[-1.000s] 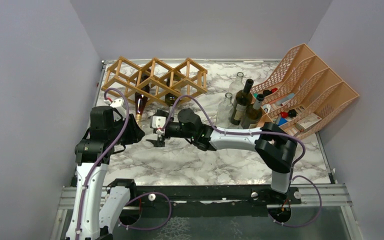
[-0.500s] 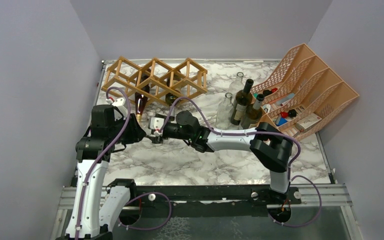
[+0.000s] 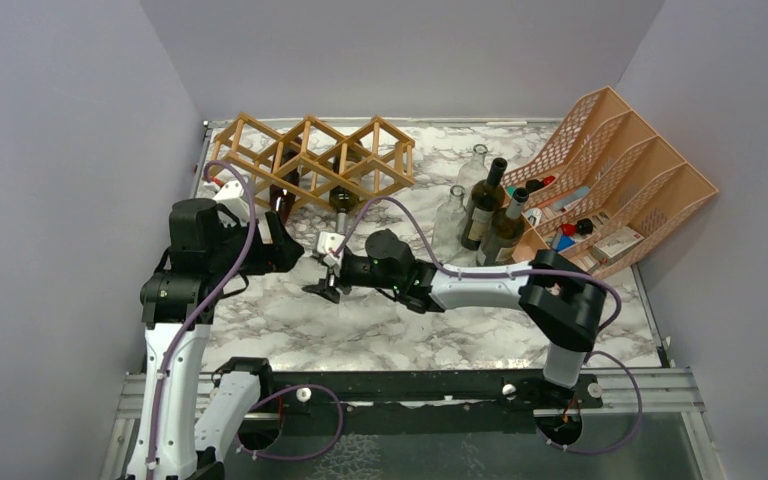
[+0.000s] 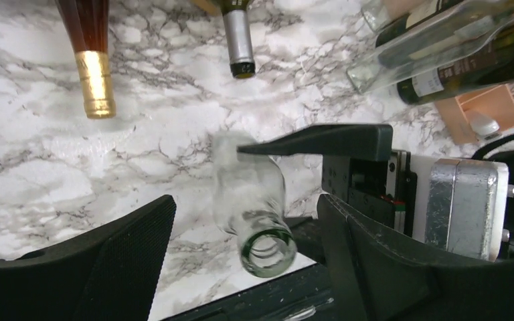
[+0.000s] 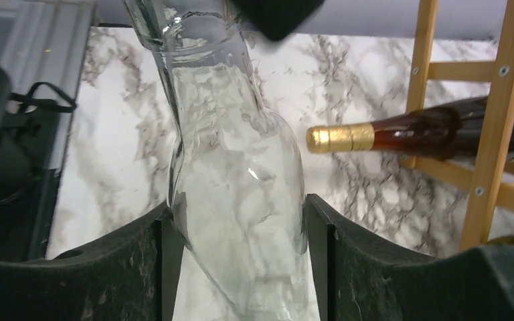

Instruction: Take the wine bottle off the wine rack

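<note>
Bottle [image 5: 234, 174] gripped at body by R claw [image 5: 239, 214], off rack [image 5: 505, 100]; neck points up; L claw [image 4: 244, 207] is wide open and empty.

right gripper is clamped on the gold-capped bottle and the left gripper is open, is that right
Not quite. In the right wrist view the right gripper is clamped on the clear glass bottle; the gold-capped bottle lies in the wine rack. The left gripper is open, as you said.
</note>
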